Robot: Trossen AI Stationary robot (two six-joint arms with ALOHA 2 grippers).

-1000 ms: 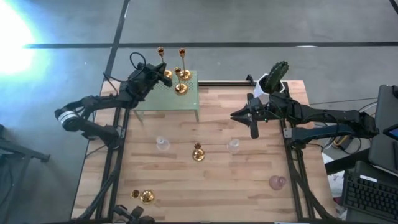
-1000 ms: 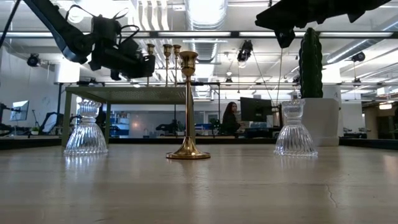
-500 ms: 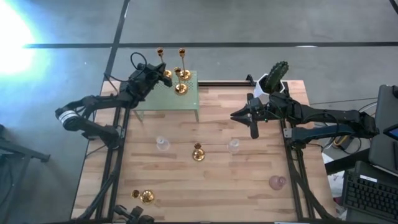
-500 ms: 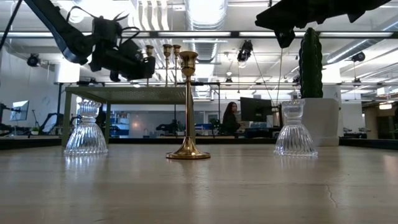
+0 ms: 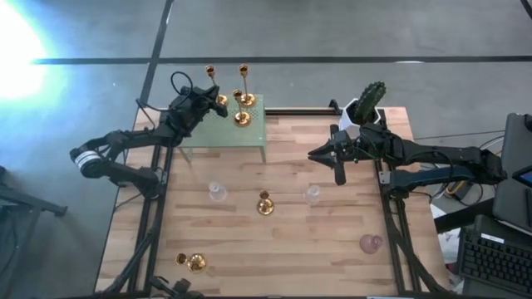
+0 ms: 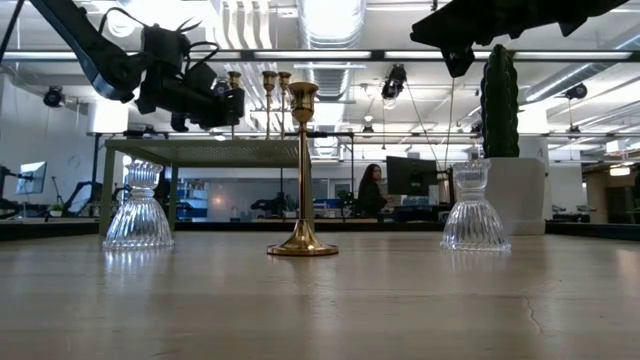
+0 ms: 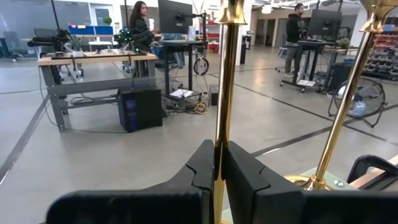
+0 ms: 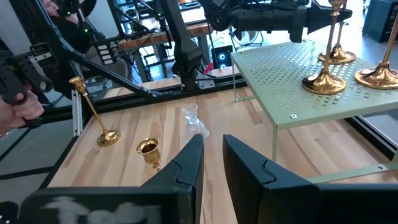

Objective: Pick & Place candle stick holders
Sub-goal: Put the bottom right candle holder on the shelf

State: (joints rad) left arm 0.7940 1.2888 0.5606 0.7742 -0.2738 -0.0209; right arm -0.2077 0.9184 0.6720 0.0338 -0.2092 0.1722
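While it clamps a tall gold candlestick by the stem, the left gripper keeps it upright above the green shelf. The right gripper waits, fingers narrowly parted and empty.

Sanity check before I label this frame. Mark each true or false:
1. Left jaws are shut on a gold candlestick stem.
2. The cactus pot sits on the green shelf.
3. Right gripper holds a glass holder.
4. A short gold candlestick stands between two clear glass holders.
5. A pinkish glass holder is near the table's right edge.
1. True: the left gripper clamps the thin stem of a gold candlestick, above the green shelf.
2. False: the cactus pot stands on the wooden table, right of the shelf.
3. False: the right gripper hangs empty above the table.
4. True: short gold candlestick, clear glass holders.
5. True: pinkish glass holder.
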